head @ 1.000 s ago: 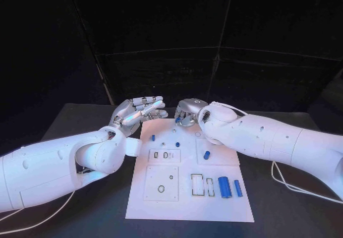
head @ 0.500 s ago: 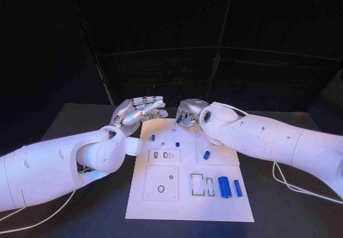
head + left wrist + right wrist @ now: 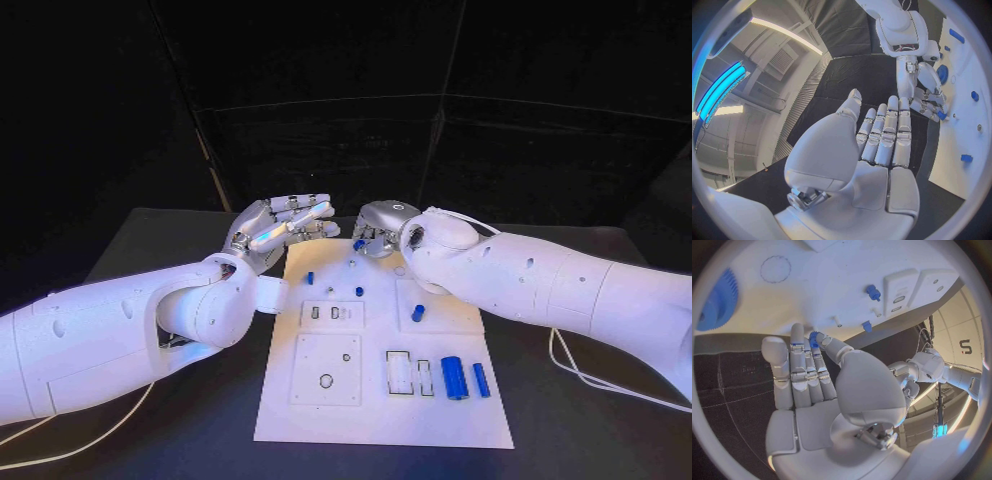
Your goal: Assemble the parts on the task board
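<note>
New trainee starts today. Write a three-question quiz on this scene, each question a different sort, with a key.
1. True or false: the left robot hand holds a blue part.
2. Multiple choice: what does the right robot hand pinch at its fingertips? A) a small blue part B) a cable C) nothing
3. Fill in: on the board, beside the outlined slots near the robot, two blue ____ lie side by side.

Key: 1 false, its fingers are spread and it holds nothing. 2 A. 3 cylinders.
</note>
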